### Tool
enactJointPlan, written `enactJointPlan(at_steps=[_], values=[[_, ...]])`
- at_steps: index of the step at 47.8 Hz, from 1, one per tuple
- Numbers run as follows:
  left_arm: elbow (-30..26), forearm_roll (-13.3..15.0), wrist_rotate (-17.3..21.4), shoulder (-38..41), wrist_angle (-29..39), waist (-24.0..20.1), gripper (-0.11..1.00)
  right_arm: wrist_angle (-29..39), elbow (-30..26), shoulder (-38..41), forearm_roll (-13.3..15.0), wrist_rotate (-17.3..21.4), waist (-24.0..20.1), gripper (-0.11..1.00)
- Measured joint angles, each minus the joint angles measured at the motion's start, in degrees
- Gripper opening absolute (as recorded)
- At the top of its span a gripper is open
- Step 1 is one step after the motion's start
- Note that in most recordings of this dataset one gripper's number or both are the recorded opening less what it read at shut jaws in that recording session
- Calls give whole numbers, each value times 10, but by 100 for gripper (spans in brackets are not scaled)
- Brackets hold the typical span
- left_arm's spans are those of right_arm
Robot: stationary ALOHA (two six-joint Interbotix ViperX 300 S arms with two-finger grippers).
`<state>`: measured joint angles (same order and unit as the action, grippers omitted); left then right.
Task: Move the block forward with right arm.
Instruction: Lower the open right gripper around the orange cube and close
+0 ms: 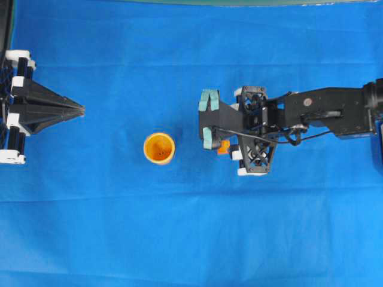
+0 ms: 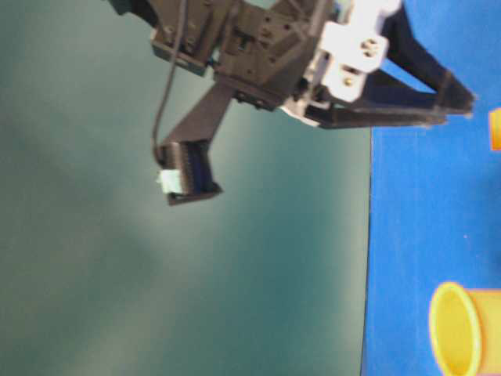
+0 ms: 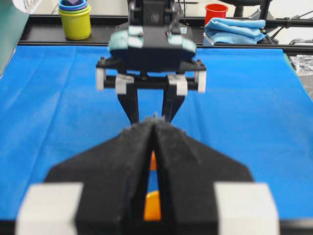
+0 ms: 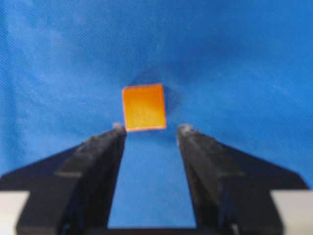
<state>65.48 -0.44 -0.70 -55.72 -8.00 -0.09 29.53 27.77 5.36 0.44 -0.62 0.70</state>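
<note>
The right arm's gripper (image 1: 207,118) reached in over the blue cloth-covered surface (image 1: 179,227), its two black fingers (image 1: 209,99) spread wide apart and holding nothing. The block (image 4: 144,107), a small orange cube, lay on the cloth just ahead of the fingertips in the right wrist view, in line with the gap between them and a little toward the left one; whether that tip touched the cube could not be told. From overhead the cube (image 1: 223,147) showed only as a sliver of orange beneath the gripper's black lattice frame, near the lower finger. A round yellow-orange cup (image 1: 159,147) stood upright on the cloth, apart from the gripper's fingertips, between the two arms. At the left edge, the left arm's gripper (image 1: 82,109) rested with its black pointed fingers pressed together and empty, well apart from the cup. In the left wrist view those closed fingers (image 3: 154,128) pointed straight at the opposite gripper.
</note>
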Motion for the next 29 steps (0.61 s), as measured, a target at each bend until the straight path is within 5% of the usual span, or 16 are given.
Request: enactJointPlan(at_steps=[29], values=[[-1,0,0,1,0,1,1,-25,-25,59,0,-2,-9,58]])
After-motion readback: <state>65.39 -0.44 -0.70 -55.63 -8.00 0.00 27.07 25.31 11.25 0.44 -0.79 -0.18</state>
